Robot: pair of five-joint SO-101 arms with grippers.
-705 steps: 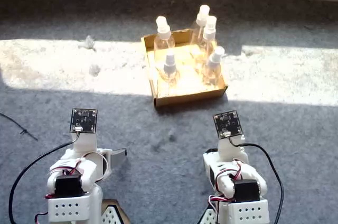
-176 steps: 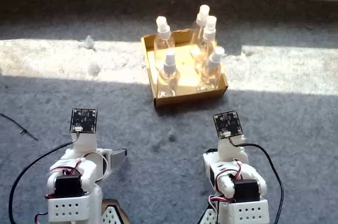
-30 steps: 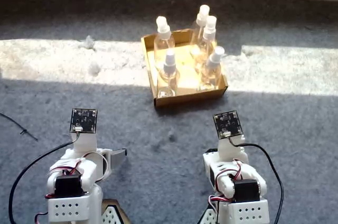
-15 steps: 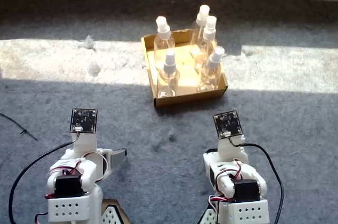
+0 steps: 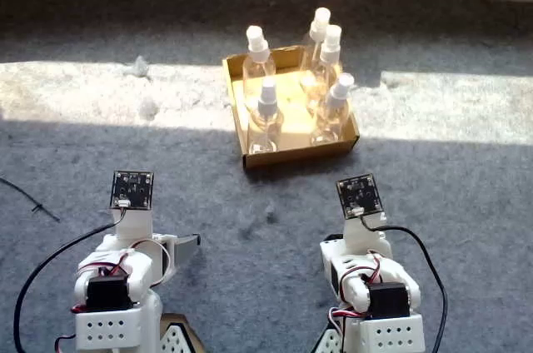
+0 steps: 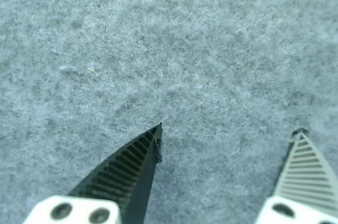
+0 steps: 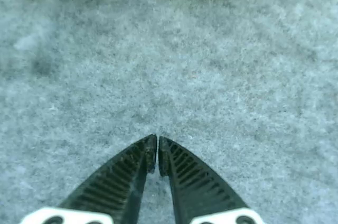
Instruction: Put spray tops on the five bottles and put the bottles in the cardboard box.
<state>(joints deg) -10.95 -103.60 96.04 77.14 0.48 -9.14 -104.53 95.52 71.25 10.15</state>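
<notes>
My left claw (image 6: 229,129) is wide open and empty, my right claw (image 7: 157,138) closed on nothing, while the bottles (image 5: 266,111) stand in the cardboard box (image 5: 300,151).

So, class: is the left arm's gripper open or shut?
Open. In its wrist view the left gripper has its two fingertips wide apart, with bare grey carpet between them and nothing held.

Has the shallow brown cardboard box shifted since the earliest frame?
No. The brown cardboard box sits at the same spot relative to the small pale lint tuft on the grey carpet.
</notes>
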